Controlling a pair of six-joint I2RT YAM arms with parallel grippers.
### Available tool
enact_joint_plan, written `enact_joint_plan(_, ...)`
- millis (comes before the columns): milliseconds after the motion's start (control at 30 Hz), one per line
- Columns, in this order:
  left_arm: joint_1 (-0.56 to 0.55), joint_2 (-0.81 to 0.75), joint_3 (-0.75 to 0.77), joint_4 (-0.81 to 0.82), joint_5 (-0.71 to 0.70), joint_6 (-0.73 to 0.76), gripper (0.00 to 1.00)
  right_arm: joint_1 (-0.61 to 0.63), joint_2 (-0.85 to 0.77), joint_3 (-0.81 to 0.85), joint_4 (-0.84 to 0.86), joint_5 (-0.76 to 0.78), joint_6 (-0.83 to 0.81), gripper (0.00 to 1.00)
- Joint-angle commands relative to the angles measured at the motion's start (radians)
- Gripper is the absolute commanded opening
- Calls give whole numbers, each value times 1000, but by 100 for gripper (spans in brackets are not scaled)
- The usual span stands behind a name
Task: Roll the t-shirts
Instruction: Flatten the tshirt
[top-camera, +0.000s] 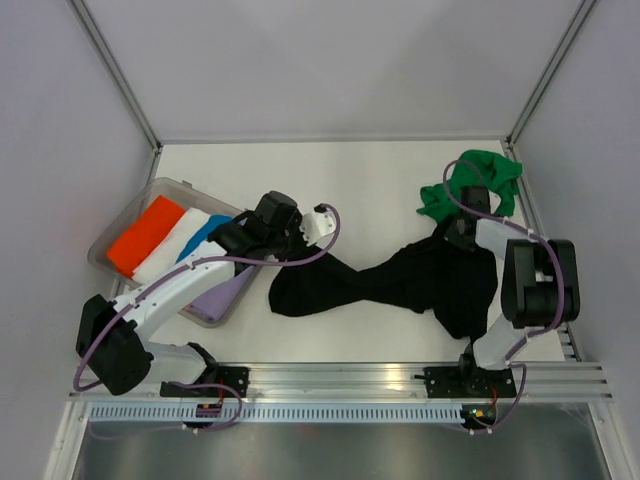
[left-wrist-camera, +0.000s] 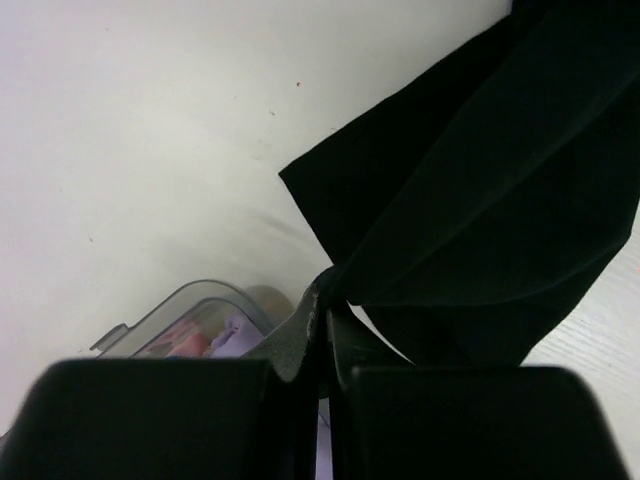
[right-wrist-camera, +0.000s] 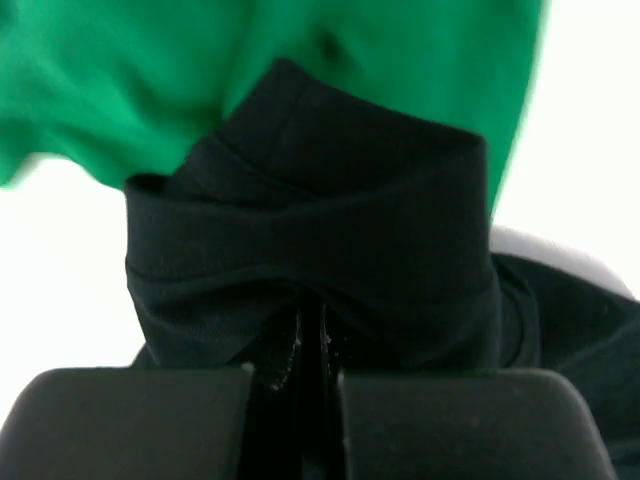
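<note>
A black t-shirt (top-camera: 400, 285) lies stretched and crumpled across the table between my two grippers. My left gripper (top-camera: 298, 248) is shut on its left corner, and the cloth (left-wrist-camera: 480, 180) hangs away from the closed jaws (left-wrist-camera: 325, 300). My right gripper (top-camera: 462, 233) is shut on a folded hem of the same shirt (right-wrist-camera: 320, 230), with the jaws (right-wrist-camera: 310, 320) pressed together under the cloth. A bright green t-shirt (top-camera: 485, 180) lies bunched at the back right, just beyond the right gripper, and fills the top of the right wrist view (right-wrist-camera: 150, 80).
A clear plastic tub (top-camera: 160, 185) stands at the left and holds orange (top-camera: 145, 235), white (top-camera: 175, 248), blue (top-camera: 205, 235) and lilac (top-camera: 225, 292) shirts. Its corner shows in the left wrist view (left-wrist-camera: 190, 295). White walls with metal posts enclose the table.
</note>
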Motion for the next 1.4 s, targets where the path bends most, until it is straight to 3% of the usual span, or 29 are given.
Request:
enact_joint_plan(0, -5, 34, 23, 88, 17, -28, 2, -4, 179, 101, 67, 13, -17, 0)
enact_joint_plan(200, -5, 204, 99, 182, -60, -37, 2, -16, 488, 475, -31, -11, -19, 0)
enact_joint_plan(400, -4, 417, 276, 266, -161, -48, 2, -27, 796, 1094, -177, 32, -20, 0)
enact_joint_plan(500, 0, 493, 347, 285, -193, -48, 2, -29, 888, 1273, -238, 36, -61, 0)
enact_joint_plan(600, 4, 503, 384, 286, -206, -56, 2, -29, 801, 1191, -161, 17, -130, 0)
enact_joint_plan(767, 15, 395, 381, 286, -227, -69, 2, -27, 438, 942, 46, -104, -184, 0)
enact_joint_plan(900, 23, 295, 381, 282, -296, -37, 2, -27, 189, 806, 73, -146, -187, 0)
enact_joint_plan(1033, 62, 220, 422, 276, -351, -11, 2, -38, -30, 778, 76, -126, -164, 0)
enact_joint_plan(1133, 154, 223, 522, 277, -354, -10, 2, -50, -32, 879, 44, -140, -152, 0)
enact_joint_plan(1367, 265, 374, 813, 280, -379, 16, 2, -56, 245, 1492, -94, -233, -103, 0)
